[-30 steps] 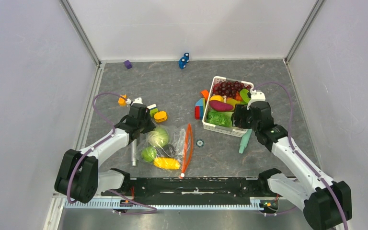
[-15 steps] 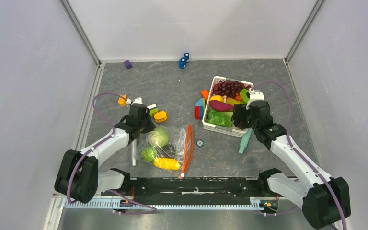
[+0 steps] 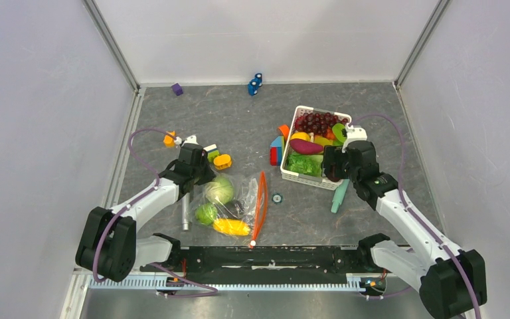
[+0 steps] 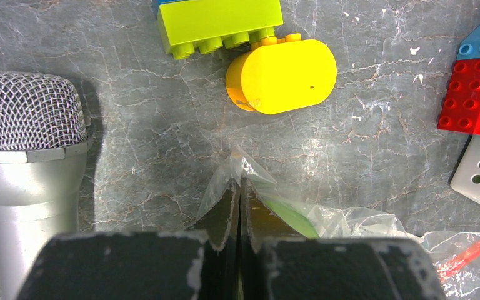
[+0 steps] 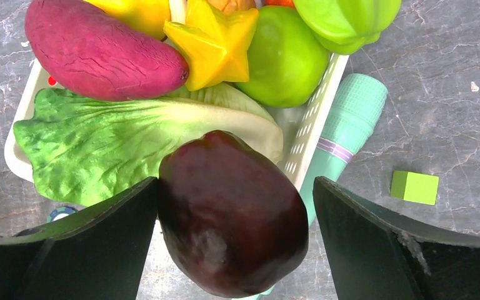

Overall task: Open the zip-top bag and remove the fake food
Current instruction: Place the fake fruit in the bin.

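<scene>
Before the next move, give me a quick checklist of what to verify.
1. Left jaws shut on the clear crinkly zip-top bag corner: ok.
2. Right jaws spread wide around the dark purple plastic eggplant: ok.
3. Eggplant settled inside the white slatted basket: cannot tell; it overlaps the near rim.
4. Bag's red-orange zipper strip parted: ok.
5. Bag emptied: not ok; pale green cabbage, round green fruit, yellow corn cob lie inside.

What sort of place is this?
Probably a robot test booth in a lab: plain grey panel walls box in a marbled grey tabletop, and plastic toy produce fills a white slatted basket.
</scene>
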{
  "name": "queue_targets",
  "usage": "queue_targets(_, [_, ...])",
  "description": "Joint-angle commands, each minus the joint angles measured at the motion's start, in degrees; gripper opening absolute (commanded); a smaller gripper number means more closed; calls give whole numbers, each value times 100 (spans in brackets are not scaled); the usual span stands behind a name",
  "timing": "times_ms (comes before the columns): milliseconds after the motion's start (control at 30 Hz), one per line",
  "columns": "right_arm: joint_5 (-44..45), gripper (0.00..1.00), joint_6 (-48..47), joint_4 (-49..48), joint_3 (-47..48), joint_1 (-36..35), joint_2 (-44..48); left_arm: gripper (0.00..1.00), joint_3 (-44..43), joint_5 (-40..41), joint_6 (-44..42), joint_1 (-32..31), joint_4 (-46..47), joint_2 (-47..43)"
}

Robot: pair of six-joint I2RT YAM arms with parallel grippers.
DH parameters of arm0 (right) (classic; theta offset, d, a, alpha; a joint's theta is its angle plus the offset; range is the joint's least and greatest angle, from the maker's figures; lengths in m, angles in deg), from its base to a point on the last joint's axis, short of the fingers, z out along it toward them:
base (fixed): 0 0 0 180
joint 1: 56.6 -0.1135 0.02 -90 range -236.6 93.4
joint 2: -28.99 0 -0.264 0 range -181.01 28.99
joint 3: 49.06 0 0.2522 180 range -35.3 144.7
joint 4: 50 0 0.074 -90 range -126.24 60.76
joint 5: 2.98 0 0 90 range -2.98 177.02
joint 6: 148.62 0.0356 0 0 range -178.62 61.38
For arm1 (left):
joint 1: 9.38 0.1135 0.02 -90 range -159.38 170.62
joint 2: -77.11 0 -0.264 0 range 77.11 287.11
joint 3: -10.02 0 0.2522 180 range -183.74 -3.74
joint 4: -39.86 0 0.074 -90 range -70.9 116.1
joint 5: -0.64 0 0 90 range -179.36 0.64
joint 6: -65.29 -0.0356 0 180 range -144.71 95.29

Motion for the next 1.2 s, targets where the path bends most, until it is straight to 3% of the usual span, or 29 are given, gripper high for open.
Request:
queue_targets(0, [145, 98, -126, 29, 349, 17, 239, 2, 67, -27, -48, -7, -35, -32])
queue_targets(367, [-39, 98, -145, 690, 1013, 14, 490, 2, 60, -28, -43, -5, -43, -36])
queue_targets(400, [-52, 95, -139, 707, 988, 16, 581, 2, 63, -21, -45, 0, -43, -43])
queue_targets(600, [-305, 58, -111, 944, 868, 18, 801, 2, 43, -34, -45, -6, -52, -25])
queue_targets(667, [-379, 51, -115, 952, 746, 13, 809, 2, 42, -30, -43, -6, -61, -34])
queue_targets(1167, [-355, 44, -149, 265, -262, 14, 307, 2, 35, -19, -45, -7, -87, -46])
